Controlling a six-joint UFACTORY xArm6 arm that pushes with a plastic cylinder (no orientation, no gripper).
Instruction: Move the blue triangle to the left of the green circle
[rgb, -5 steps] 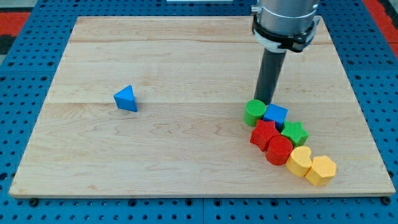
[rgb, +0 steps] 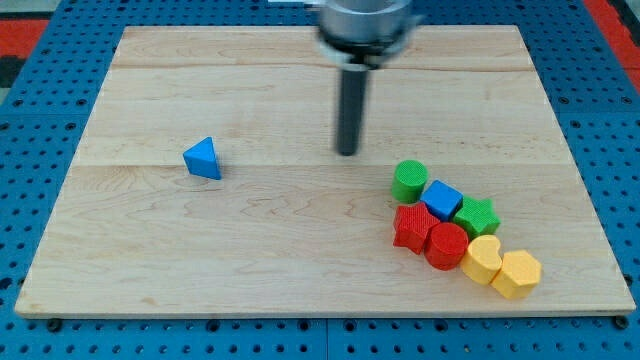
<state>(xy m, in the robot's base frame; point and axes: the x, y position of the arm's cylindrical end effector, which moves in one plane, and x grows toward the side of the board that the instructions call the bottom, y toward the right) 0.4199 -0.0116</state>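
Note:
The blue triangle (rgb: 203, 159) lies on the wooden board at the view's left, apart from the other blocks. The green circle (rgb: 408, 181) stands at the right, at the top-left end of a cluster of blocks. My tip (rgb: 347, 152) is on the board between them, closer to the green circle, a little up and left of it and touching no block. The rod above it is blurred.
The cluster beside the green circle holds a blue cube (rgb: 443, 199), a green star (rgb: 477, 214), a red star (rgb: 413, 227), a red cylinder (rgb: 446, 245), a yellow heart (rgb: 483, 258) and a yellow hexagon (rgb: 516, 273). The board's (rgb: 250, 250) edges meet a blue perforated surround.
My tip has moved left, away from the top of the green circle and blue cube. The cluster's blocks have shifted slightly. The blue triangle has not moved.

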